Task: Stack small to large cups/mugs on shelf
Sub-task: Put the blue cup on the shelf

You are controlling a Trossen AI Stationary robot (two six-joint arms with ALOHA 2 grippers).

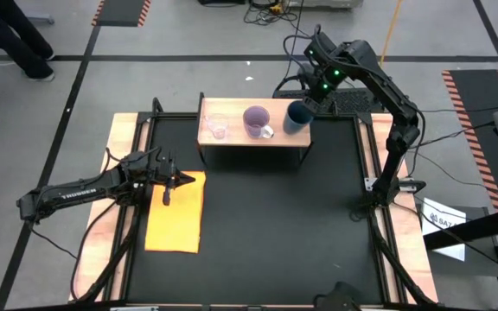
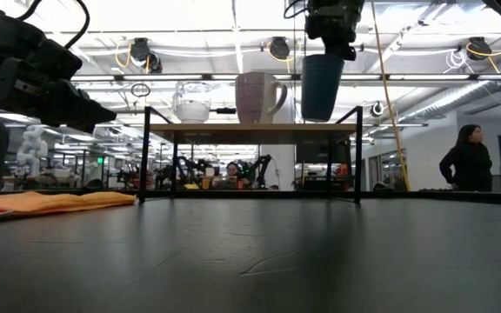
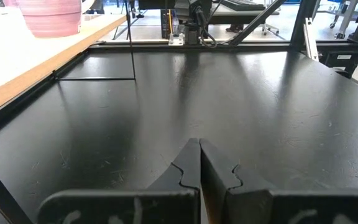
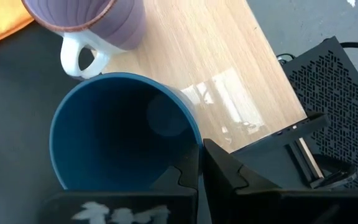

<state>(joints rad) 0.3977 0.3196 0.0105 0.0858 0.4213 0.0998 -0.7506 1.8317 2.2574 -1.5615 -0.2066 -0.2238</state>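
While purple mug [image 1: 256,119] neighbours, right end effector [image 1: 308,102] pinches teal cup [image 1: 296,117].

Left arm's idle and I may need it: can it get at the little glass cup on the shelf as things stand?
Probably yes. The left gripper hangs shut over the mat's edge, and the glass cup stands at the shelf's near end, with nothing between them.

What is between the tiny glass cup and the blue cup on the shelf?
The purple mug stands between the glass cup and the blue cup on the shelf, clearest in the high view.
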